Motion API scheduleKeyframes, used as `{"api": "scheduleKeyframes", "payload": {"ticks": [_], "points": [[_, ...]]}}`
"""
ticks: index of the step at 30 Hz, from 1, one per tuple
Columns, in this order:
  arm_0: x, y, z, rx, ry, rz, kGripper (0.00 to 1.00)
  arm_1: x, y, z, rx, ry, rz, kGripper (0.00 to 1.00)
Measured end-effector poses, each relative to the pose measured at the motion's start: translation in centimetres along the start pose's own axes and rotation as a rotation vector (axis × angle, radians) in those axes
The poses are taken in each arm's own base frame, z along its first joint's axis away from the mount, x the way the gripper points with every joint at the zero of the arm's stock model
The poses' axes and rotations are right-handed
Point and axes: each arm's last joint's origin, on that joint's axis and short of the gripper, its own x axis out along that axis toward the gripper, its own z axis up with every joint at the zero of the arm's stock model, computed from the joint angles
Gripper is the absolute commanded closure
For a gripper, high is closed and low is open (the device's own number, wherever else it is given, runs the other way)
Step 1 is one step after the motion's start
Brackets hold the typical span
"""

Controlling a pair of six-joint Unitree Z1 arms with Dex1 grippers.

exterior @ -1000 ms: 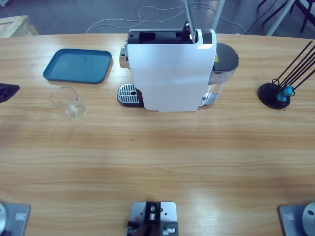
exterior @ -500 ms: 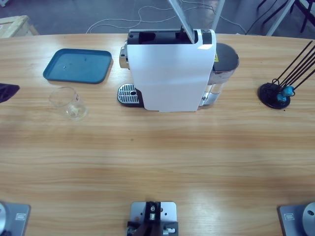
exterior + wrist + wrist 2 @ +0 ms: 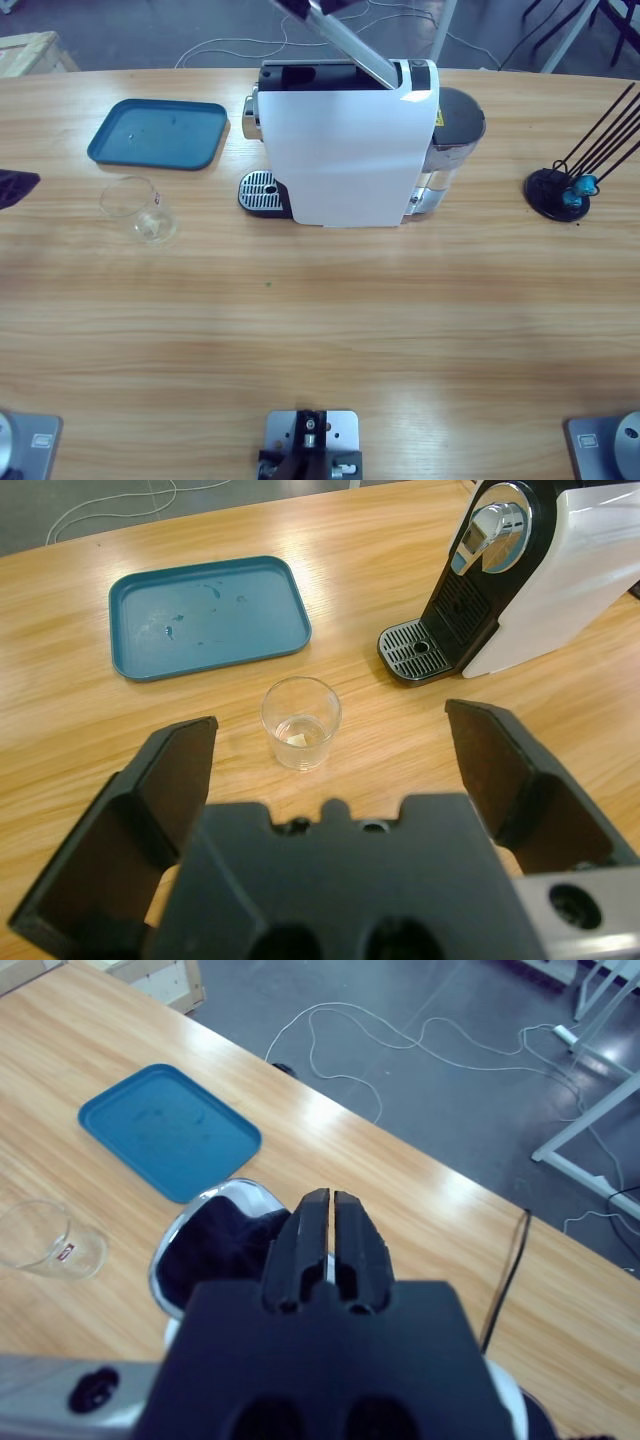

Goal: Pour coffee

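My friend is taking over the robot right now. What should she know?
Left claw: open, holding nothing, hovering over the table and aimed at the glass.
Right claw: shut, empty, above the coffee machine.
Glass: upright on the table between the blue tray and the machine's drip grate, touching neither. It holds no coffee.
Done: machine's lever is raised.
Left: finish closing the lever, set the glass on the drip grate and run the coffee into it.
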Motion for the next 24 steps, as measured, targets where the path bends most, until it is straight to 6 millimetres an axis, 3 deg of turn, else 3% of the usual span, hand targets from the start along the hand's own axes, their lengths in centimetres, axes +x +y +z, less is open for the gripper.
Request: {"api": "scheduleKeyframes", "payload": {"ticks": [7,24], "points": [[0.0,0.0,0.0,0.0,0.0,0.0,0.013,1.4,2.7,-1.4,-0.012,0.045,0.076,1.0],[0.0,0.0,0.0,0.0,0.001,-0.003,0.013,2.4,3.2,-2.0,0.053,0.051,0.074,1.0]]}}
